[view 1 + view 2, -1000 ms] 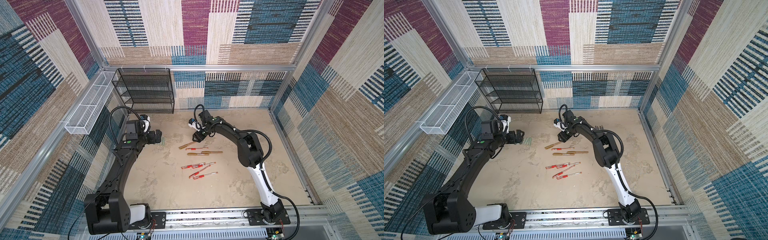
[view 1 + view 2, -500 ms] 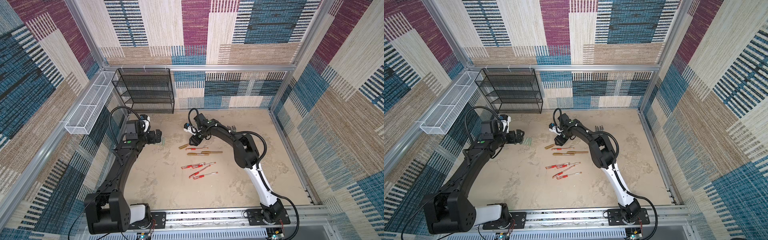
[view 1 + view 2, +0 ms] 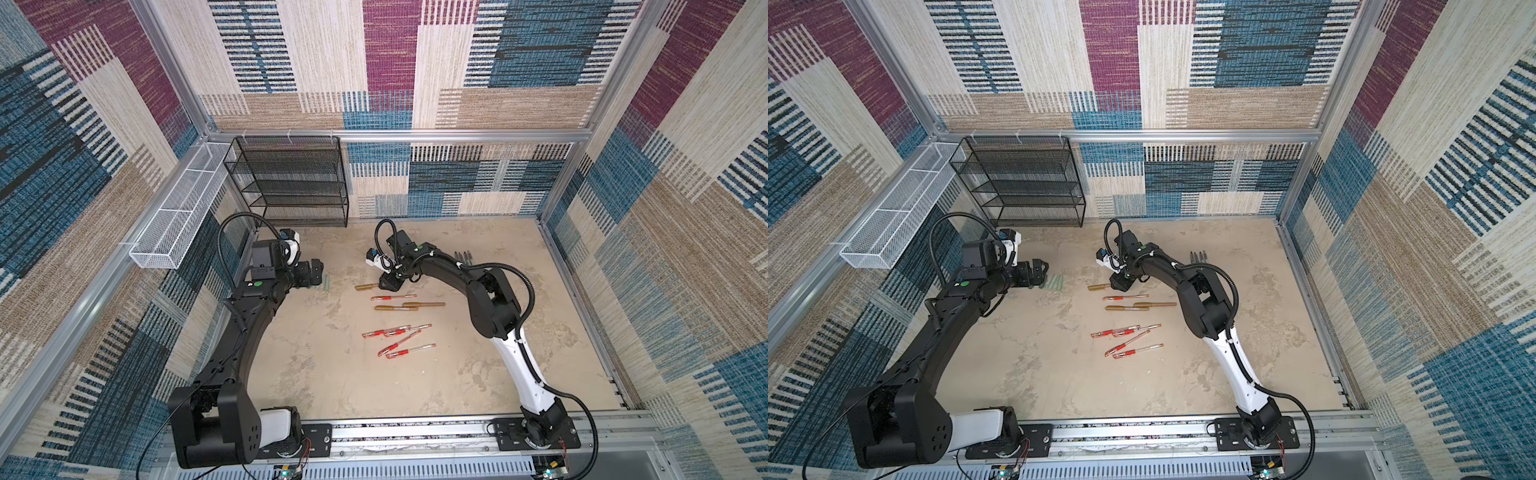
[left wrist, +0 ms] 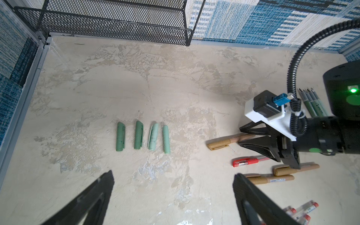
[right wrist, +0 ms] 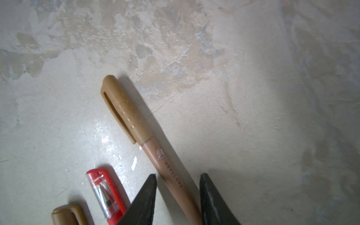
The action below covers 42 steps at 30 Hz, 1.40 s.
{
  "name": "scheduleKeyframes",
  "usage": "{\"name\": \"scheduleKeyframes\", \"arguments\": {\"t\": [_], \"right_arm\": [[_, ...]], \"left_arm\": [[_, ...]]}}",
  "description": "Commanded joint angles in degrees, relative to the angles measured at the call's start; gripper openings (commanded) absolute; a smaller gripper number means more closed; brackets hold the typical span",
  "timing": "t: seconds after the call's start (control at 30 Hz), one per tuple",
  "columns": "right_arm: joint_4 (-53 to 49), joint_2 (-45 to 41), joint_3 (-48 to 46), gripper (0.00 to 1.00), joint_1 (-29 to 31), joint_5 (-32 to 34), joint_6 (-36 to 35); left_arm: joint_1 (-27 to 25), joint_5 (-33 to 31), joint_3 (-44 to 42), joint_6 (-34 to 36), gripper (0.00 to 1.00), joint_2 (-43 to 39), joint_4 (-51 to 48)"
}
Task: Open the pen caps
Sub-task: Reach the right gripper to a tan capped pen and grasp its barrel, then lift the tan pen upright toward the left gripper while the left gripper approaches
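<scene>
Four green pen caps [image 4: 138,135] lie off their pens in a row on the table [image 4: 97,87], just beyond the left claw [image 4: 173,175], which is held wide open and empty. The right claw [image 5: 178,175] is set astride the barrel of a gold pen [image 5: 155,155], with jaws narrowed to either side; whether the barrel is pinched cannot be told. In a top view the pen's long axis runs 9 to 3 o'clock, and its gold cap [image 3: 361,287] lies at 9 o'clock from the right claw, toward the left claw. The left claw is judged the free one for pulling the cap.
</scene>
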Motion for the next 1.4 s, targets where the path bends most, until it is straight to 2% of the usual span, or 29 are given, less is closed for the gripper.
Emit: {"name": "scheduleKeyframes", "arguments": {"t": [0.0,0.17,0.43,0.67,0.83,1.03,1.37], "right_arm": [[-7.3,0.1,-1.8,0.35,0.4,3.0,-0.3],[-7.2,0.0,-2.7,0.21,0.8,5.8,-0.5],[-6.8,-2.5,-2.3,0.1,0.8,6.9,-0.8],[-4.9,-6.9,-2.9,0.08,0.7,6.2,2.1],[3.4,-14.1,-9.9,0.08,0.7,3.1,7.8],[14.6,-22.7,-19.3,0.08,1.6,0.0,16.4],[29.5,-32.4,-32.4,0.09,7.8,-0.9,28.2]], "left_arm": [[0.2,0.6,0.0,-1.1,0.99,-0.2,1.0],[0.2,0.5,0.0,-1.3,0.99,-0.3,0.9],[0.3,1.4,0.5,-2.0,0.99,-0.5,0.5],[0.3,8.3,0.7,-4.1,0.99,-0.8,1.0],[0.3,14.2,0.4,-7.0,0.99,-0.6,2.1],[-0.5,24.6,-0.5,-12.3,0.93,0.3,5.3],[-3.0,29.2,-2.4,-19.2,0.86,2.8,10.3]]}}
